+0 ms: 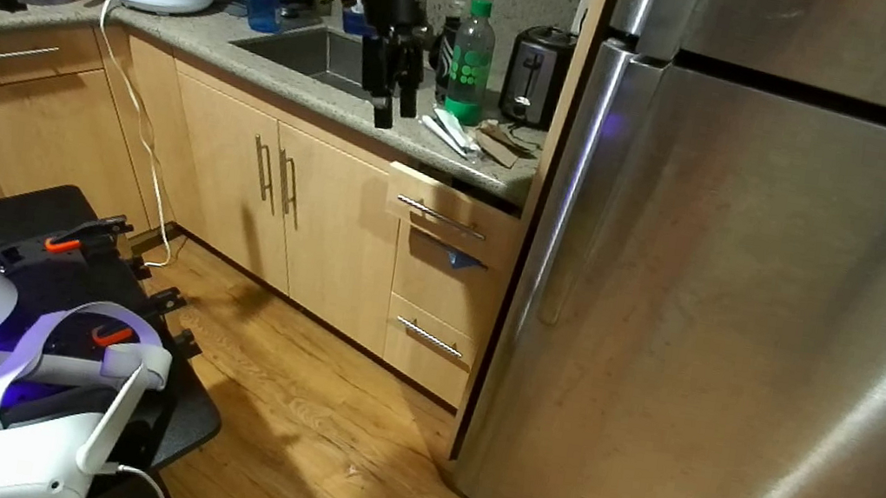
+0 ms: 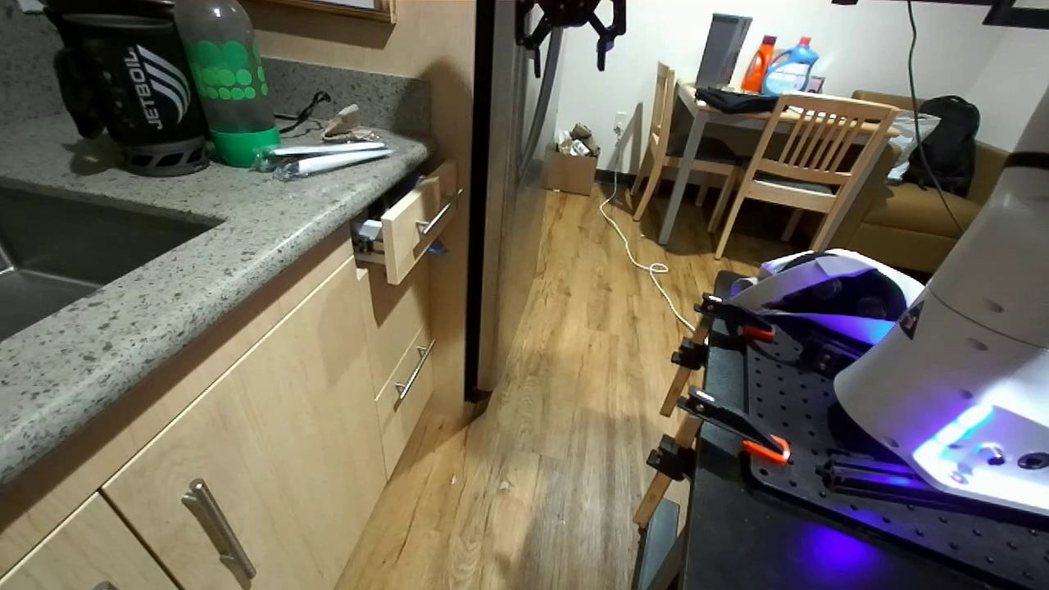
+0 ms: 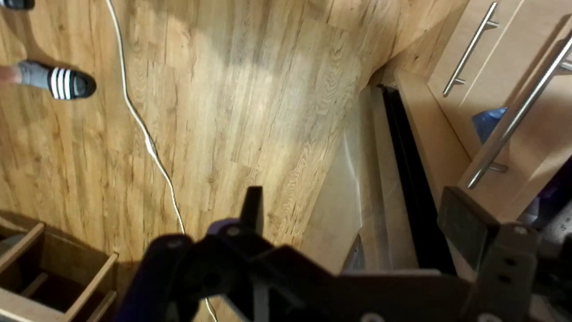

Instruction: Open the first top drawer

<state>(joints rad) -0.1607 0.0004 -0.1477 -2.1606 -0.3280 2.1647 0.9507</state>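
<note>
The black two-fingered gripper [image 2: 571,61] is held in mid-air and pointed downward, its fingers parted wide in a released state; in both exterior views it is seen apart from the pale wooden top drawer [image 1: 458,206], while in the wrist view one fingertip is shown close to the end of the slim silver bar handle [image 1: 441,217], though true nearness can hardly be judged from that angle.

The drawer is partly pulled out, under the edge of the speckled grey stone countertop [image 2: 270,238]; white contents [image 2: 370,229] are glimpsed at its side; just below it, a small blue piece of material [image 1: 462,261] is seen against the pale wooden middle drawer [image 1: 437,288]; lowest in the stack, a pale wooden bottom drawer [image 1: 422,360] is set flush.

On the countertop are placed slender white wrapped items [image 2: 344,161], a clear green-capped bottle [image 1: 471,60], a black Jetboil cup [image 2: 152,90] and a black toaster [image 1: 532,78]; past a wooden panel, a tall stainless-steel refrigerator [image 1: 753,287] is positioned; on the wooden floor [image 3: 250,116], a thin white cord [image 3: 130,107] is laid near a foot in a black striped sandal [image 3: 76,83].
</note>
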